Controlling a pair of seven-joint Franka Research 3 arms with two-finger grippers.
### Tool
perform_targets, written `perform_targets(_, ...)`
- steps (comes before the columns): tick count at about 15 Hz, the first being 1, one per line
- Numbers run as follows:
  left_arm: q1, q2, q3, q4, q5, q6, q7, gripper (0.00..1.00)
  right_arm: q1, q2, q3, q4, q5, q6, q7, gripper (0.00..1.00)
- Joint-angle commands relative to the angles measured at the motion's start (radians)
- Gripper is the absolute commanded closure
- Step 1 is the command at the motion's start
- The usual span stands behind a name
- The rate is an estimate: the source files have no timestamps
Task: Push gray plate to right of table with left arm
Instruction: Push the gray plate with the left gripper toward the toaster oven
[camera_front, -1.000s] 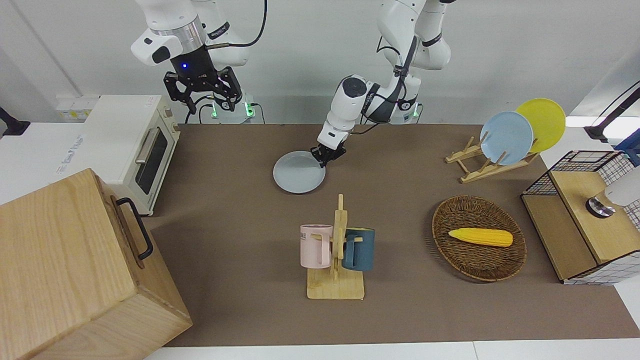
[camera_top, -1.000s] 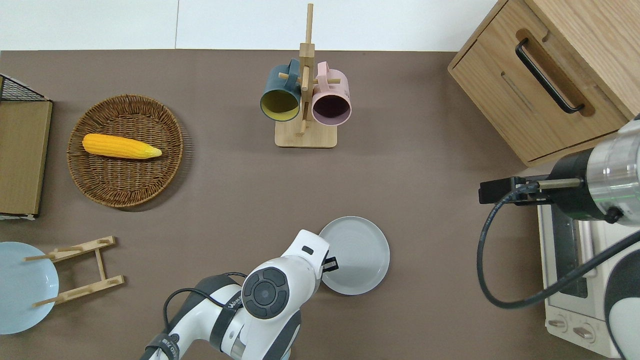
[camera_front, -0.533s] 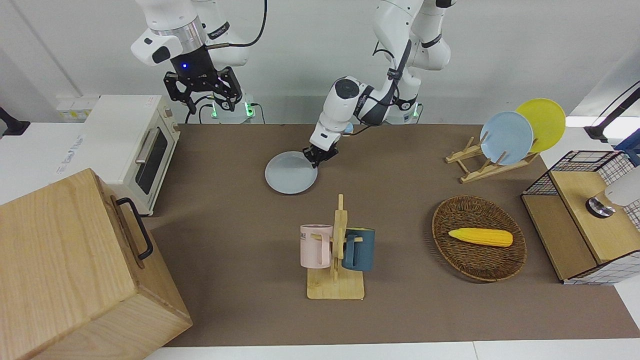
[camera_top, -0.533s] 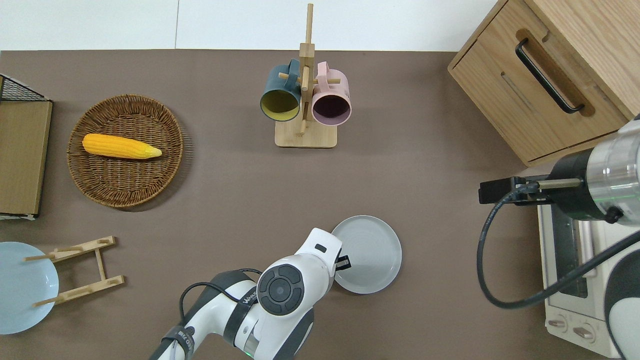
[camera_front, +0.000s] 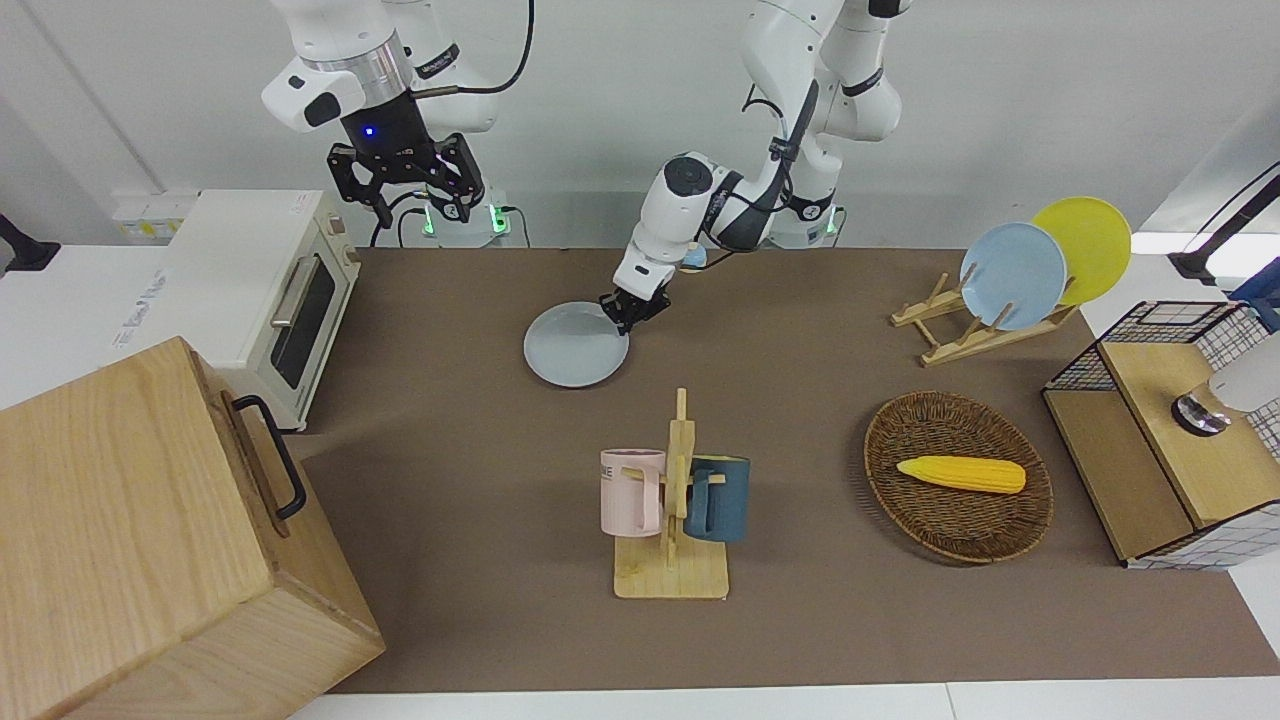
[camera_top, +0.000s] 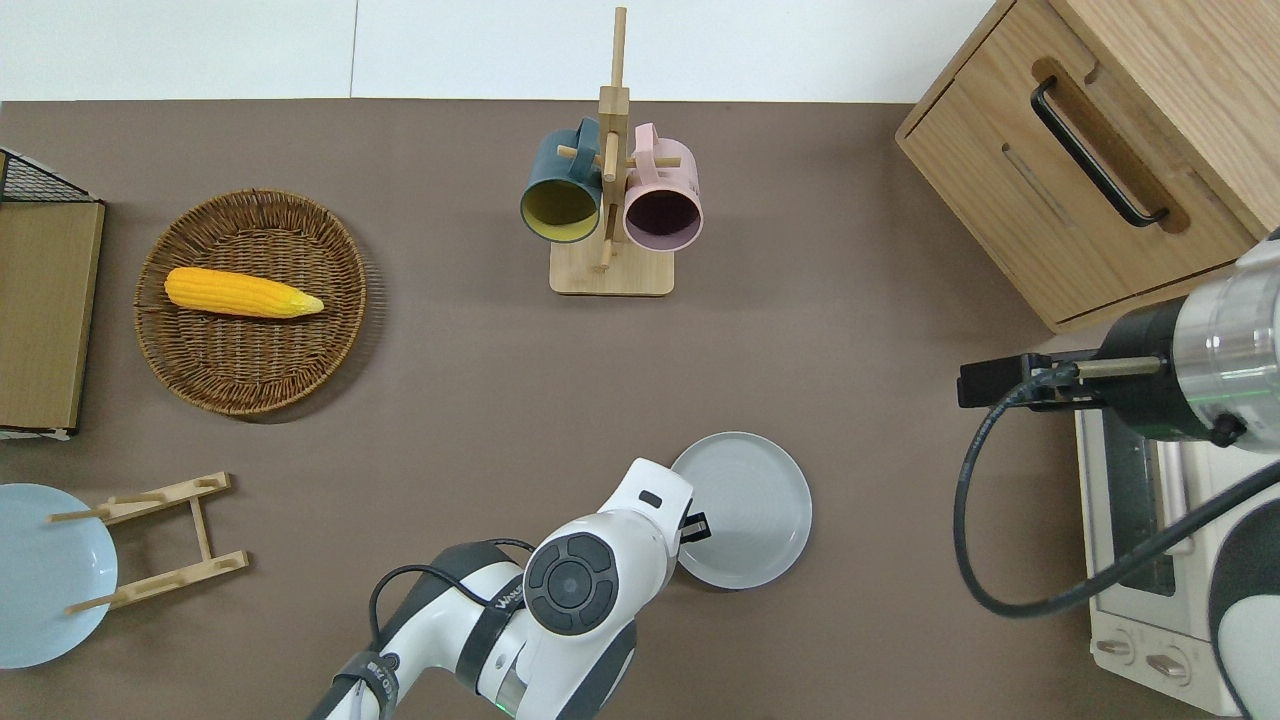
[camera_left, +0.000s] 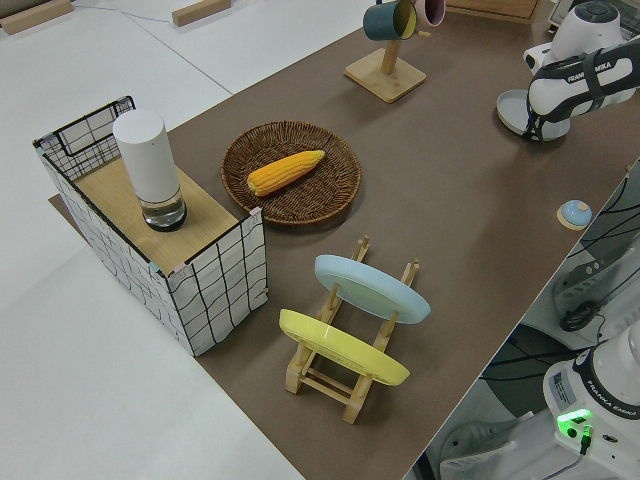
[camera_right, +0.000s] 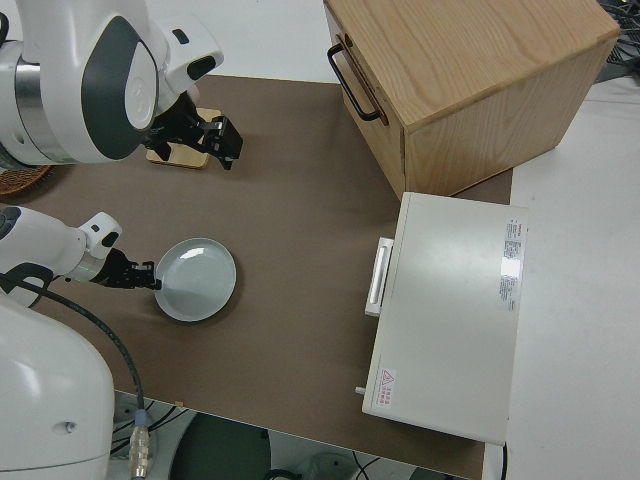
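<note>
Black left gripper (camera_top: 697, 527) low at lower centre of overhead view, tips against gray plate (camera_top: 745, 508) rim, grip state unclear | plate slid toward toaster oven (camera_front: 268, 290) since a second ago, flat on table (camera_top: 860, 330) | push finished, gripper stopped | right arm parked

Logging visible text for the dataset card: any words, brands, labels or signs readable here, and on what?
"FRANKA EMIKA": printed along the left arm, read in the left side view.
"NE": last letters of a word on the pink mug; the rest is hidden.
Toaster oven: a red warning sticker and a strip label on its top, both too small to read.
Nothing else legible.
</note>
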Motion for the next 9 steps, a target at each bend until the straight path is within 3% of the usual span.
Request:
perform_targets(1, -0.017, 0.016, 0.010, 0.012, 0.010, 0.014, -0.019, 0.93, -0.006, 0.006, 0.004, 0.014, 0.016, -0.005, 0.002, 0.005)
perform_targets(2, -0.019, 0.016, 0.008, 0.012, 0.010, 0.014, -0.016, 0.78, -0.006, 0.006, 0.004, 0.014, 0.016, -0.005, 0.002, 0.005)
perform_targets(3, -0.019, 0.016, 0.010, 0.012, 0.012, 0.011, -0.011, 0.55, -0.006, 0.006, 0.004, 0.014, 0.016, -0.005, 0.002, 0.005)
perform_targets(9, -0.017, 0.002, 0.010, 0.012, 0.068, -0.076, -0.010, 0.07, -0.006, 0.006, 0.004, 0.014, 0.016, -0.005, 0.002, 0.005)
